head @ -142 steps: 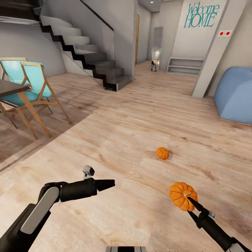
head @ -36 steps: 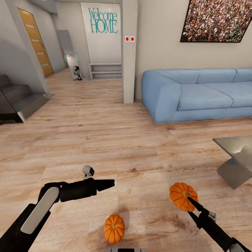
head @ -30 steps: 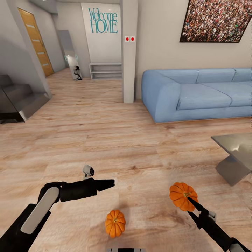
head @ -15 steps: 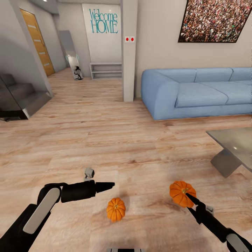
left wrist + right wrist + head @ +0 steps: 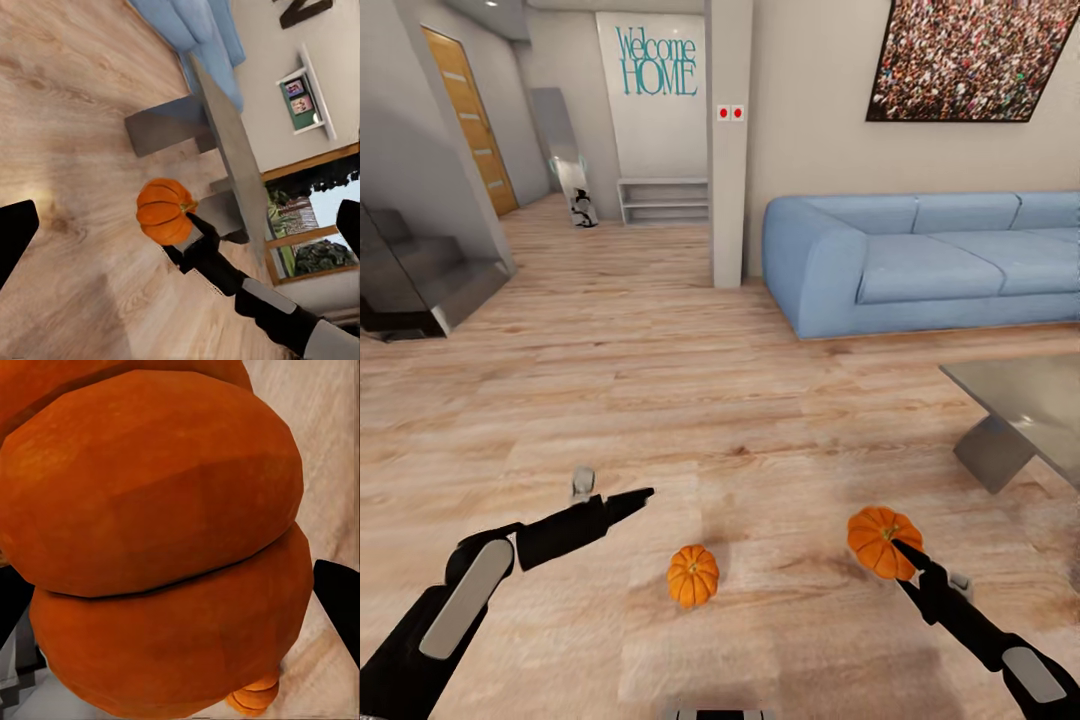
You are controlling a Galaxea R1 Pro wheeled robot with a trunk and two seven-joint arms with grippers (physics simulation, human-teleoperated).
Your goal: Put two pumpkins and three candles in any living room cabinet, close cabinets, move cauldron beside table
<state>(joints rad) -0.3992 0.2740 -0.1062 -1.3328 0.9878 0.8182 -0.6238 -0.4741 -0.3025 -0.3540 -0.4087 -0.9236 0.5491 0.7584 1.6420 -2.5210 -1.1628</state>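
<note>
My right gripper point(image 5: 901, 549) is shut on one bright orange pumpkin point(image 5: 878, 540), held a little above the wood floor at the lower right. The same pumpkin point(image 5: 163, 211) shows in the left wrist view with the right gripper point(image 5: 182, 227) under it, and the pumpkin point(image 5: 165, 547) looms very close in the right wrist view. The other pumpkin point(image 5: 693, 575) sits on the floor between my arms, nearer the left gripper point(image 5: 641, 495). That gripper is open and holds nothing. The candles, the cabinet and the cauldron are out of view.
A blue sofa point(image 5: 920, 260) stands against the right wall. A grey low table point(image 5: 1020, 405) is at the right edge, just beyond the held pumpkin. A pillar point(image 5: 728, 150), a low white shelf point(image 5: 660, 200) and the stair foot point(image 5: 420, 290) lie further off.
The view has swung from the stairs round to the sofa and table. The floor pumpkin now lies close between my arms. My left arm has dropped and drawn back to the left. The right keeps its pumpkin.
</note>
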